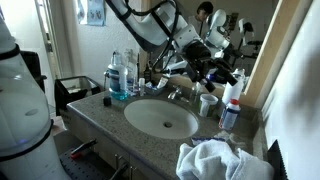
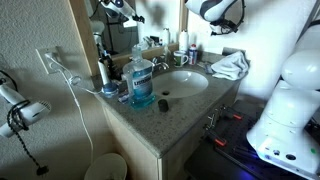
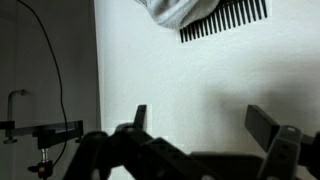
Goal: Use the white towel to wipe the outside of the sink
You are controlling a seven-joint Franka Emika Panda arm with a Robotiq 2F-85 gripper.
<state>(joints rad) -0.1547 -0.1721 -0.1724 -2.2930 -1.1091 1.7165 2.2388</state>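
A crumpled white towel (image 1: pixel 215 160) lies on the granite counter beside the oval sink (image 1: pixel 160 118), and both show in both exterior views: towel (image 2: pixel 230 66), sink (image 2: pixel 180 82). My gripper (image 1: pixel 222 74) hangs in the air above the counter, over the end where the towel lies; it also shows at the top of an exterior view (image 2: pixel 224 27). In the wrist view the gripper (image 3: pixel 200 125) is open and empty, facing a white wall. A bit of the towel (image 3: pixel 180 10) shows at the top edge of that view, well away from the fingers.
A blue mouthwash bottle (image 2: pixel 141 78) and other bottles stand at one end of the counter. A cup (image 1: pixel 207 103) and a small bottle (image 1: pixel 229 115) stand near the faucet (image 1: pixel 178 92). A mirror backs the counter. A hair dryer (image 2: pixel 20 110) hangs on the wall.
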